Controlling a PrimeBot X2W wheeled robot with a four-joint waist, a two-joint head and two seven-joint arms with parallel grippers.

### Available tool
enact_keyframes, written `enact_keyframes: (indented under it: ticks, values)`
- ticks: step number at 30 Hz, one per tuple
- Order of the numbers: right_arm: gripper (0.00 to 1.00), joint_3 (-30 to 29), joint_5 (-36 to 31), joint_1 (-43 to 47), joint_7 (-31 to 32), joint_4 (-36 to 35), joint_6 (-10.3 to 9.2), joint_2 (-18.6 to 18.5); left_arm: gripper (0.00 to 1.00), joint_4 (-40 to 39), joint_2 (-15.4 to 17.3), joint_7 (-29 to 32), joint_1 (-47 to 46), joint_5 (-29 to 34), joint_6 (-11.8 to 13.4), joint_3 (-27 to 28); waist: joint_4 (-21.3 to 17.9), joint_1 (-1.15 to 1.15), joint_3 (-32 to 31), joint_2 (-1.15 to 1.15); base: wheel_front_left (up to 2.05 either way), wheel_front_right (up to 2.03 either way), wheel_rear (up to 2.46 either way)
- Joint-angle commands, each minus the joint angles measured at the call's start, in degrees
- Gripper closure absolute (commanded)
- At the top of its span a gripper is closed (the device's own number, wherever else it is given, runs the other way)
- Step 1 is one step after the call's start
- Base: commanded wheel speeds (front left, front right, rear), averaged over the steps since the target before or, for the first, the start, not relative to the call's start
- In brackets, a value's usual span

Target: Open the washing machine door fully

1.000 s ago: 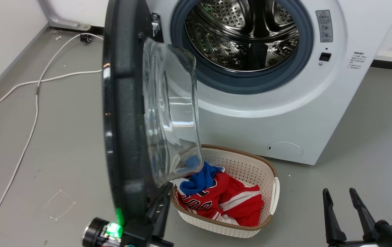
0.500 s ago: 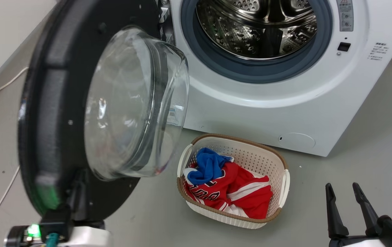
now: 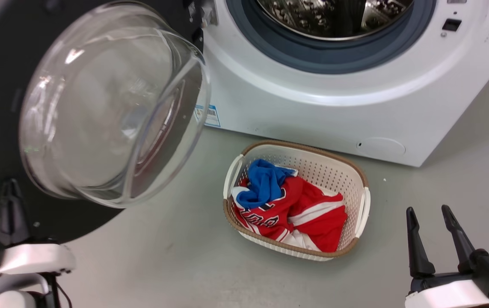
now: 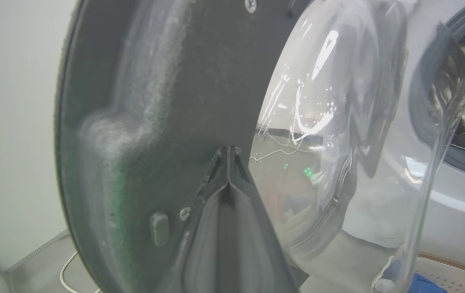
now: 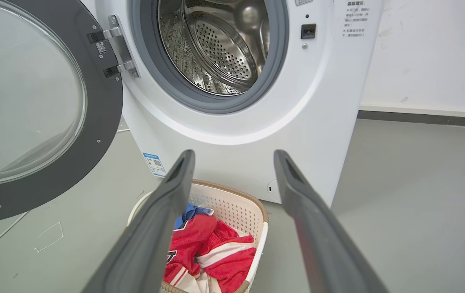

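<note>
The left gripper (image 4: 230,156) is clenched, its tips meeting with nothing seen between them, and it lies against the black inner rim of the washing machine door (image 3: 107,102), whose glass bowl bulges just to the right of the jaws. A second ago that door stood edge-on to the head camera, about square to the washing machine (image 3: 312,111); now its inner face is turned towards the camera. The whole picture has shifted too, so part of that is the head moving, but the door has plainly swung outward. The right wrist view shows it hanging wide on its hinges, left of the bare drum opening and well clear of it. That suggests the task is close to done, with perhaps only a last push left until the hinges stop. Further right, ahead of the right jaws, the basket (image 3: 295,145) of red and blue clothes (image 3: 295,209) sits on the floor before the washer. The right gripper (image 3: 427,208) hangs released, jaws spread and empty, well apart from the door.
</note>
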Motion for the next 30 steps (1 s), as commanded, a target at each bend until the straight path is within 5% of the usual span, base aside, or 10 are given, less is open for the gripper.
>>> enact_keyframes:
  ticks: [1, 15, 30]
  values:
    - [0.00, -0.05, -0.27, -0.82, -0.12, -0.20, -0.01, 0.13, 1.00, 0.34, -0.07, -0.13, -0.78, -0.36, -0.14, 0.80, -0.36, -0.01, 0.76, 0.00, 0.00, 0.00, 0.00]
    - [0.00, 0.16, -1.95, -3.49, -0.12, -0.39, -0.01, 0.13, 1.00, 9.66, 2.28, -0.11, -9.65, -0.39, -4.69, 13.76, -2.65, -0.01, 4.87, 0.00, 0.00, 0.00, 0.00]
    - [0.00, 0.01, -1.47, -3.03, -0.12, -0.31, -0.01, 0.13, 1.00, 15.90, 3.79, -0.10, -12.58, 2.58, -7.25, 20.51, -4.64, -0.01, 4.55, 0.00, 0.00, 0.00, 0.00]
